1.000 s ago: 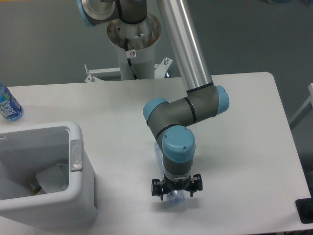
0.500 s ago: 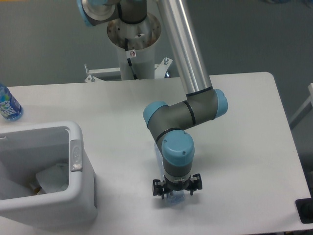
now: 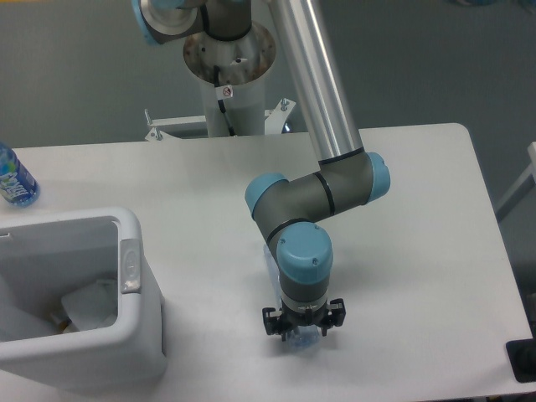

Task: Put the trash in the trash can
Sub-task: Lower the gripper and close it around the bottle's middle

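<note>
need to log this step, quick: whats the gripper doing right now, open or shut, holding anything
Gripper: down at the table over the clear crushed plastic bottle; its fingers are on either side of it, still mostly open and starting to close; a grip cannot be confirmed yet.

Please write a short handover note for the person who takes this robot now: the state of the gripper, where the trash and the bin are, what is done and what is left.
Gripper: low over the table, right at the clear plastic bottle, whose pale blue end shows under it. The fingers are mostly open and starting to close around the bottle, but a grip cannot be confirmed.
Bottle: lying on the table under the wrist, mostly hidden.
Bin: at the left edge of the table, open on top.
Done: the white carton lies inside the bin.
Left: grip the bottle, lift it, carry it left and drop it in the bin.
The small bottle with the blue label at the far left is not trash; leave it.
</note>
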You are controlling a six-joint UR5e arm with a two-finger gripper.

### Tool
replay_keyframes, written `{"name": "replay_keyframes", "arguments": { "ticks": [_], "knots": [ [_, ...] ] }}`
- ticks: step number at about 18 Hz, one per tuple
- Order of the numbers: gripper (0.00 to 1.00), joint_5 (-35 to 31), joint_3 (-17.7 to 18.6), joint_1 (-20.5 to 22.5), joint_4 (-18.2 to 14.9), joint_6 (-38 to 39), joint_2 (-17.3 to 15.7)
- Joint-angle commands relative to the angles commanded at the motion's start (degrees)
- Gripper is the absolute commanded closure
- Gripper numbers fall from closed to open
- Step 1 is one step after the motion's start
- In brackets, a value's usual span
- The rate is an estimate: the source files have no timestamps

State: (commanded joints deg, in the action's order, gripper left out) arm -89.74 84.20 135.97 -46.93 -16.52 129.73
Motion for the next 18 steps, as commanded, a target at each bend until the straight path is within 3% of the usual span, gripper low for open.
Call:
{"name": "replay_keyframes", "arguments": {
  "ticks": [10,18],
  "knots": [
    [0.41,0.09,0.0,0.09,0.0,0.0,-0.26],
    [0.4,0.35,-0.96,0.17,0.26,-0.09,-1.14]
  ]
}}
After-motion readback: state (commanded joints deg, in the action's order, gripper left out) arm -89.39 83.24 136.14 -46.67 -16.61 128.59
